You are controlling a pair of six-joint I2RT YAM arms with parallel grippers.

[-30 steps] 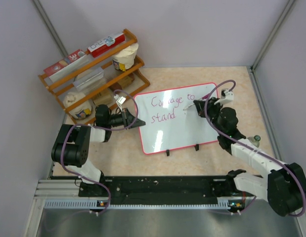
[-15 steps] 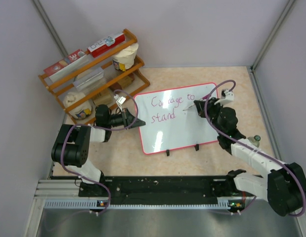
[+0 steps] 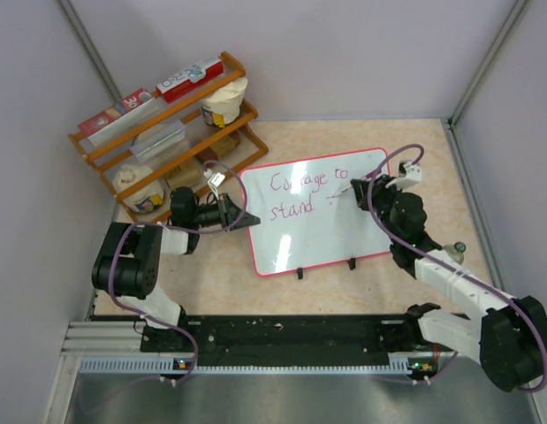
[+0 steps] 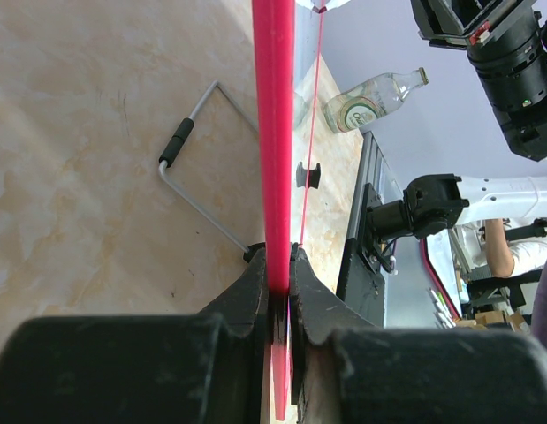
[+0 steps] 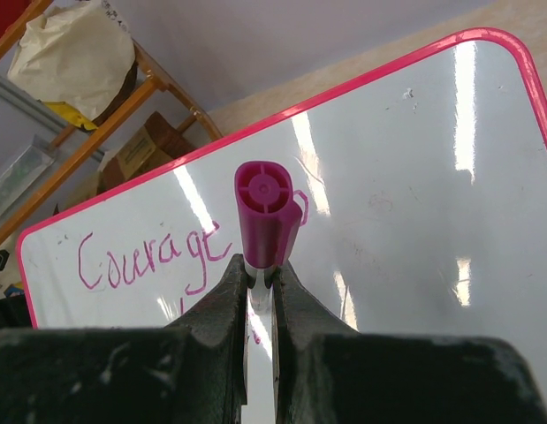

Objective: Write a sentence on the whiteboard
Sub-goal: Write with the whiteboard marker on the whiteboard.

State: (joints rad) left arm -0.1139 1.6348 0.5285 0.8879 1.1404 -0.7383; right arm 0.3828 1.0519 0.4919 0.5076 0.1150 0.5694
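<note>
The whiteboard (image 3: 322, 237), white with a pink-red rim, lies mid-table. Its sentence (image 3: 301, 184) reads "Courage to" over "stand" in purplish-pink cursive. My left gripper (image 3: 244, 218) is shut on the board's left rim; the left wrist view shows the red rim (image 4: 275, 132) pinched edge-on in the left gripper (image 4: 279, 276). My right gripper (image 3: 363, 189) hangs over the board's right half, shut on a magenta marker (image 5: 266, 210) that points down at the whiteboard (image 5: 414, 177) just right of "stand". In the right wrist view the right gripper (image 5: 260, 276) shows with "Courage" (image 5: 149, 256) beyond it.
An orange wooden rack (image 3: 167, 124) with boxes and tubs stands at the back left, close to the left arm. A small glass bottle (image 3: 459, 249) stands by the right arm; the same bottle (image 4: 375, 95) shows past the board. Two black clips (image 3: 326, 268) sit on the board's near edge.
The right gripper with the marker has shifted slightly to the right, off the end of "stand". The left gripper and the board have not moved.
</note>
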